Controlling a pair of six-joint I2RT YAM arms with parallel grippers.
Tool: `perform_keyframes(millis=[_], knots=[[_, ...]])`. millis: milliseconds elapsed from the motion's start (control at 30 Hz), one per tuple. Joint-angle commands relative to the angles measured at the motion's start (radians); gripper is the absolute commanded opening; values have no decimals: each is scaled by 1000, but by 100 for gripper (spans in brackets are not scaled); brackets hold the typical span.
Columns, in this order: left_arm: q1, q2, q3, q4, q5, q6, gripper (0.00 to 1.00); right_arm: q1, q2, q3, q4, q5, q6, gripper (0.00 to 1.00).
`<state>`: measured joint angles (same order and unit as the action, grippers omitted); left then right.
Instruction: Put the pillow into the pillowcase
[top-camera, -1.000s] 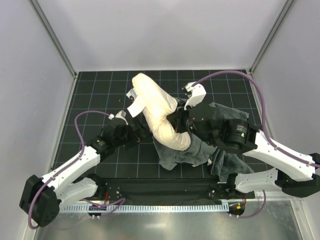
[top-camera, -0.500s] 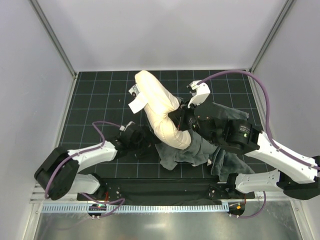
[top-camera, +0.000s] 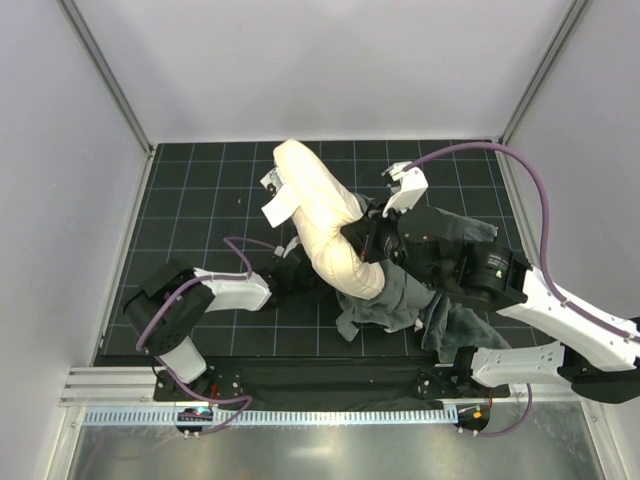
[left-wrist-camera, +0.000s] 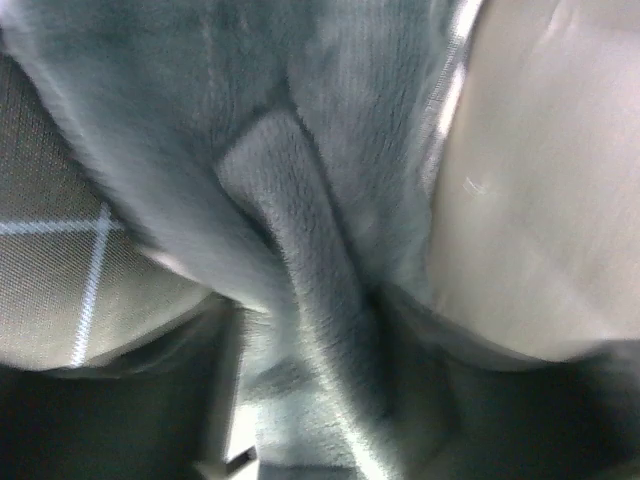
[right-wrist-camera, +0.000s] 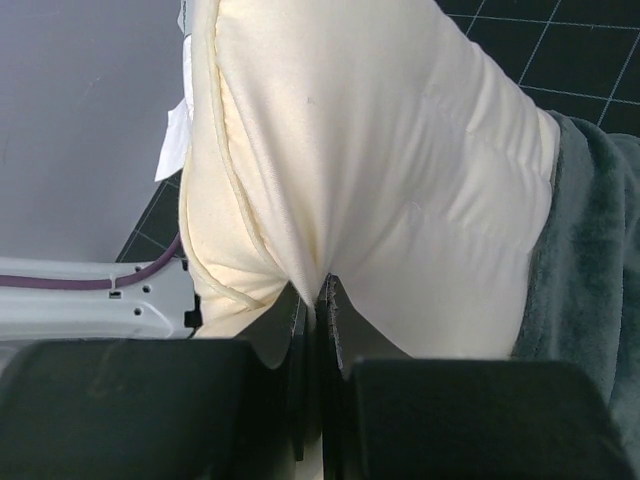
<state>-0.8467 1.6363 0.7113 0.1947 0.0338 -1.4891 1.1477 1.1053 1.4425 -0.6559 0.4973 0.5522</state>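
Top external view: the left arm reaches low across the black gridded desk, its left pincer buried at the near left edge of the pillow, where cream cloth meets grey. The left wrist camera shows only blurred grey plush folded down the middle, desk grid on one side and cream pillow on the other; that pincer is partly open, and whether it is closing cannot be told.

At centre the pillow is held up off the desk on a slant, its far end pointing toward the back wall, a white label sticking out from its left edge. Most of it is bare and uncovered; only its near end touches the pillowcase, and whether that end sits inside the sleeve cannot be told.

On the pillow's right flank, the right pincer is pressed together on a small pinch of the cream cover, puckering it. The pillowcase lies crumpled, grey side up, beneath and just right of the pillow, partly hidden under the right arm, which crosses over it from the near right corner.
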Motion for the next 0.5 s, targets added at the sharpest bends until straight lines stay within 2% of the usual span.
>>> perform_keyframes(millis=[0,33,67,133,200,400,467], knots=[[-3,14,-71,289,-118,-53,39,-3,-76,16,164,18,18,4],[-3,8,-88,374,-147,-46,28,-3,-79,3,164,15,23,4],[3,0,-95,390,-173,-1,0,-3,-88,-5,161,14,28,4],[29,-35,-55,347,-202,82,0,-2,-108,-37,162,3,34,4],[44,-68,31,232,-213,228,0,-3,-120,-56,157,-3,41,4],[52,-303,163,-1,-294,511,0,-3,-121,-90,150,-71,38,4],[52,-392,183,-50,-307,562,0,-3,-93,-83,151,-104,34,4]])
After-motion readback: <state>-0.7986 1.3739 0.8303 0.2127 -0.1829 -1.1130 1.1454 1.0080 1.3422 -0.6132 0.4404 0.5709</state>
